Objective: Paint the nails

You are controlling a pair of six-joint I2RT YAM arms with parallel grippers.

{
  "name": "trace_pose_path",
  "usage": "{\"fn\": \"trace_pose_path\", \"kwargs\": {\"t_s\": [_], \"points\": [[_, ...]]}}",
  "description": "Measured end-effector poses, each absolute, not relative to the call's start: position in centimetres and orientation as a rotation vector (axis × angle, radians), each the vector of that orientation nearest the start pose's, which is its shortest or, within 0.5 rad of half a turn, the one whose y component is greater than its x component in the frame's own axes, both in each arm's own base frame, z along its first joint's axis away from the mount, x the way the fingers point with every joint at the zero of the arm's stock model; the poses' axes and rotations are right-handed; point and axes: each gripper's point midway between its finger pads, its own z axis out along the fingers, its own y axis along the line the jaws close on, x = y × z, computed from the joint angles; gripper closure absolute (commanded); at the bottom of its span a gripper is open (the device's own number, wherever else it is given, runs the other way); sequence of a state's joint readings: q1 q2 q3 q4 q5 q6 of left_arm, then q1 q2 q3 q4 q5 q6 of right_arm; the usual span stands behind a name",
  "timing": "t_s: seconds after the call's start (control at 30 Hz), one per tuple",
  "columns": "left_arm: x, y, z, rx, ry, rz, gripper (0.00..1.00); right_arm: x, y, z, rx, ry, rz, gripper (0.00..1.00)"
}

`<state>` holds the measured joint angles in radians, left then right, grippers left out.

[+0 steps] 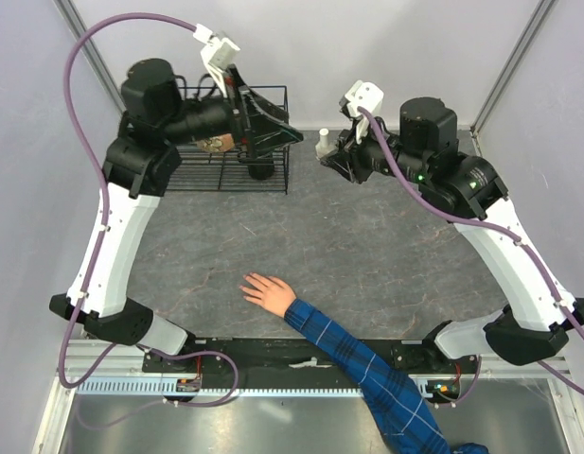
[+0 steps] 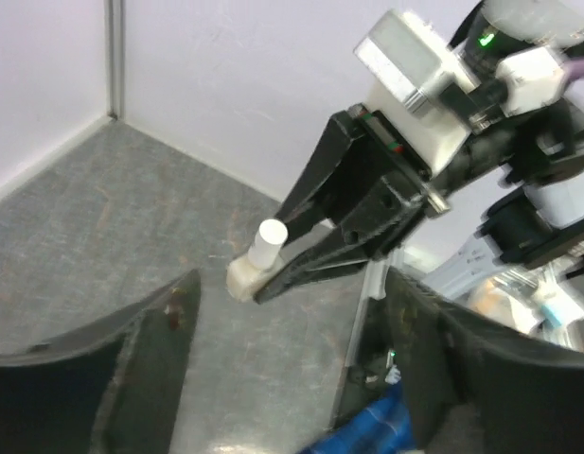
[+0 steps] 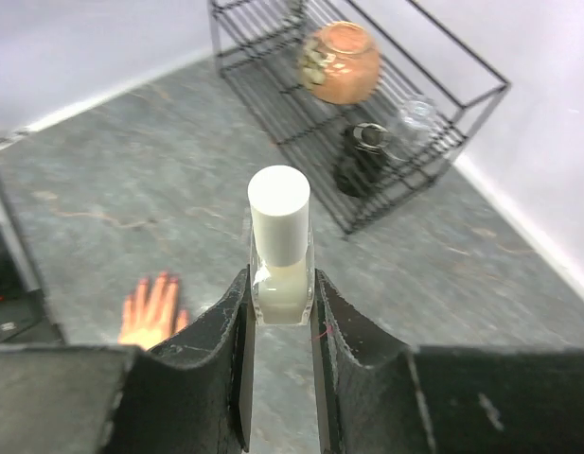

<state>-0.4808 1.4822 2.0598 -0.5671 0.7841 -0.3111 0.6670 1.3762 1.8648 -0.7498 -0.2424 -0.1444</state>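
Right gripper [image 3: 280, 280] clamps the small clear bottle [image 3: 281, 301], white cap [image 3: 278, 210] still on, with the nails [image 3: 150, 284] well off beyond its left finger, so uncapping seems next, calling for the wide-open left gripper [image 2: 287, 378] to grasp that cap.

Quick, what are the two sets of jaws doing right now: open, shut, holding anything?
Left gripper: open, holding nothing.
Right gripper: closed on the small white-capped bottle.
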Motion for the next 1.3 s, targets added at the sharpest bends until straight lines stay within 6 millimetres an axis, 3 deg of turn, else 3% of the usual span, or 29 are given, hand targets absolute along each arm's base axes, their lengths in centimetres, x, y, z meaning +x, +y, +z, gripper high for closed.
{"fn": "trace_pose_path", "kwargs": {"t_s": [0.1, 0.23, 0.47, 0.63, 0.73, 0.9, 0.93, 0.97, 1.0, 1.03, 1.3], "points": [[25.1, -27.0, 53.4, 0.773, 1.514, -1.292, 0.0, 27.2, 26.9, 43.8, -0.921, 1.628, 0.679, 1.0], [23.7, -27.1, 53.7, 0.806, 1.535, -1.42, 0.07, 25.5, 28.2, 43.7, -0.985, 1.617, 0.828, 1.0], [23.7, -27.3, 51.7, 0.807, 1.61, -1.46, 0.35, 24.4, 30.3, 42.1, -1.046, 1.668, 1.02, 1.0], [23.7, -27.5, 49.2, 0.812, 1.616, -1.497, 0.41, 23.5, 31.0, 42.7, -1.041, 1.65, 1.159, 1.0], [23.9, -28.0, 49.0, 0.813, 1.575, -1.558, 0.41, 23.0, 31.5, 43.4, -1.042, 1.616, 1.236, 1.0], [23.8, -28.5, 50.0, 0.815, 1.504, -1.641, 0.5, 22.4, 31.9, 44.0, -1.045, 1.584, 1.306, 1.0], [23.6, -28.4, 50.4, 0.824, 1.487, -1.649, 0.55, 22.3, 31.9, 44.1, -1.044, 1.581, 1.314, 1.0], [23.2, -28.4, 50.7, 0.843, 1.467, -1.658, 0.67, 22.2, 31.9, 44.3, -1.042, 1.575, 1.32, 1.0], [22.9, -28.4, 51.1, 0.858, 1.449, -1.665, 0.68, 22.2, 31.9, 44.5, -1.039, 1.566, 1.326, 1.0], [22.8, -28.4, 51.3, 0.863, 1.438, -1.668, 0.76, 22.1, 31.9, 44.7, -1.041, 1.557, 1.331, 1.0], [22.1, -28.5, 51.7, 0.894, 1.417, -1.694, 0.59, 21.3, 31.8, 46.1, -1.05, 1.502, 1.371, 1.0]]}}
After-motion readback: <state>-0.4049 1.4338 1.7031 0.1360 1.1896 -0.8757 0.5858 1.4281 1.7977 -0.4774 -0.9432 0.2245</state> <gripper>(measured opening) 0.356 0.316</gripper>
